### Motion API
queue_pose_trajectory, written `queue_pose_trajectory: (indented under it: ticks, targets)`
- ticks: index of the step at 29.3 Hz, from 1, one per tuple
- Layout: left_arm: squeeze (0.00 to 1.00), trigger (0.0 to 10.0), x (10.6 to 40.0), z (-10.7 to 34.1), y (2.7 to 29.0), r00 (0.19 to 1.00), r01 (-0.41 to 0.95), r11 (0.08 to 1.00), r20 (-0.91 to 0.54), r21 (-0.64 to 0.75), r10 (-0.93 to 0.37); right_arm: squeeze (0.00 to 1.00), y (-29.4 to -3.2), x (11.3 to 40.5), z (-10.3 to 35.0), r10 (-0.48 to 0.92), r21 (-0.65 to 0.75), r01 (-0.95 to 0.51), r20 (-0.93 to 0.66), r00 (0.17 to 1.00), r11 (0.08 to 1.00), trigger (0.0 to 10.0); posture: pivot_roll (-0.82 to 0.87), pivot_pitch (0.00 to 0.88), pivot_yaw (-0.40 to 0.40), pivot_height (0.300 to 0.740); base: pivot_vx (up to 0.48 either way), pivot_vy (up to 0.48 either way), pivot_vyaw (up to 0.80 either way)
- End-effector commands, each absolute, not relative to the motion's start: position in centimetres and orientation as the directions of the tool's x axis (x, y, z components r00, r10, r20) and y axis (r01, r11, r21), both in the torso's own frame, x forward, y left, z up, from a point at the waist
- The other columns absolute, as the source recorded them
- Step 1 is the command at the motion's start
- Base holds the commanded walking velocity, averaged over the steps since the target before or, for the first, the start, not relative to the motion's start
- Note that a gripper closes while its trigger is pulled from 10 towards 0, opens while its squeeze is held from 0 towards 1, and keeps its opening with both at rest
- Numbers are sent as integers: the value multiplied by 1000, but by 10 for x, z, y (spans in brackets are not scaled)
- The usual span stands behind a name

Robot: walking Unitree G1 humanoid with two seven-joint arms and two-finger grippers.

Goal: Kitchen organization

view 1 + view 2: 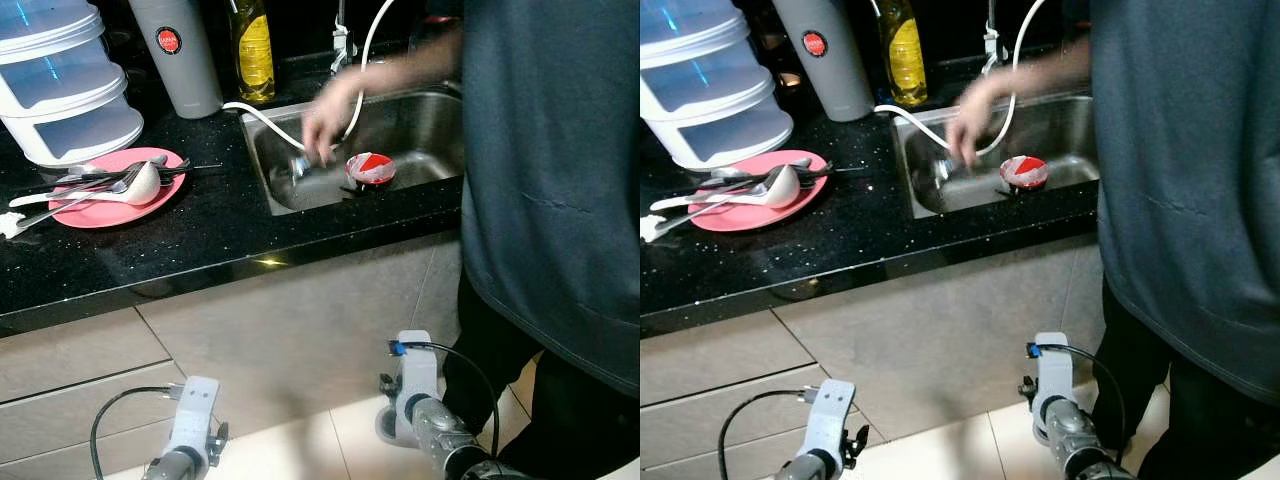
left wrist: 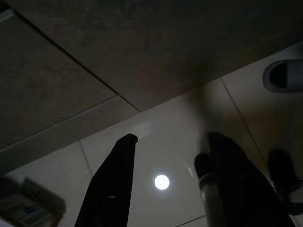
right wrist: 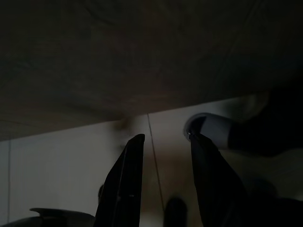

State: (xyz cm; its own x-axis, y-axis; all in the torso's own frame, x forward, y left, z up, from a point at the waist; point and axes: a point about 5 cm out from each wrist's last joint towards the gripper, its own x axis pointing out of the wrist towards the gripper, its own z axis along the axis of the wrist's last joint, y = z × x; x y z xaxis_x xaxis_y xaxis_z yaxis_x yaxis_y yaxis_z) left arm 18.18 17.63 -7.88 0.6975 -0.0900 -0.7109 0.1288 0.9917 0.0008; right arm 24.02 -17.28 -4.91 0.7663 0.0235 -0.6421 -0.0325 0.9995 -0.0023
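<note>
Two silver arms hung low in front of the grey cabinet fronts [image 1: 280, 330], idle; the left gripper [image 2: 165, 182] pointed at the pale floor tiles [image 2: 156, 142], its two black fingers spread apart with nothing between them; the right gripper [image 3: 163, 177] also pointed at the floor, fingers parted and empty, with a slipper [image 3: 213, 127] just beyond its tips.

Above them ran a black speckled counter [image 1: 220, 220]; on its left part lay a pink plate [image 1: 115, 190] carrying a white spoon [image 1: 125, 188] and several dark and metal utensils [image 1: 100, 177], piled crosswise and reaching past the plate's left edge; behind the plate stood a stack of white tubs [image 1: 65, 80], and further right a grey flask [image 1: 180, 55] with a red round label, then a yellow bottle [image 1: 253, 50] near the sink's back corner.

A steel sink [image 1: 400, 120] was set into the counter on the right; a red and white bowl [image 1: 371, 168] lay in its basin; a person in a dark grey shirt [image 1: 550, 170] stood at the right, one hand [image 1: 328, 118] blurred over the basin near a white hose [image 1: 275, 122] that curved from the tap [image 1: 342, 40] into the sink.
</note>
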Motion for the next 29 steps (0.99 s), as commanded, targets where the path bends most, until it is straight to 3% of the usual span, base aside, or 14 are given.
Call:
queue_pose_trajectory:
  ticks: [1,7,12,17,25,29]
  targets:
    - [0,10000,181,-80,176,691,104,994,-718,-17,-85,0,-174,231,-56,14,-20,-38,-680,733,999,10000,-20,0,109,740,0,0,0]
    - [0,10000,181,-80,174,688,107,994,-720,-29,-95,0,-184,217,-65,-28,-83,-47,-728,685,995,10000,-24,0,105,740,0,0,0]
    - [0,10000,180,-82,169,665,130,991,-737,-44,-120,0,-207,207,-69,-109,-129,14,-770,629,992,10000,-27,0,108,740,0,0,0]
    - [0,10000,184,-80,170,679,115,993,-728,-19,-92,0,-202,199,-74,-7,-109,-144,-819,573,983,10000,-32,0,103,740,0,0,0]
    - [0,10000,187,-79,171,677,119,993,-731,-7,-86,0,-195,183,-83,32,-77,-190,-859,511,979,10000,-27,0,96,740,0,0,0]
    - [0,10000,186,-80,164,661,161,987,-743,2,-106,0,-192,170,-90,41,-134,-333,-882,469,933,10000,-24,0,103,740,0,0,0]
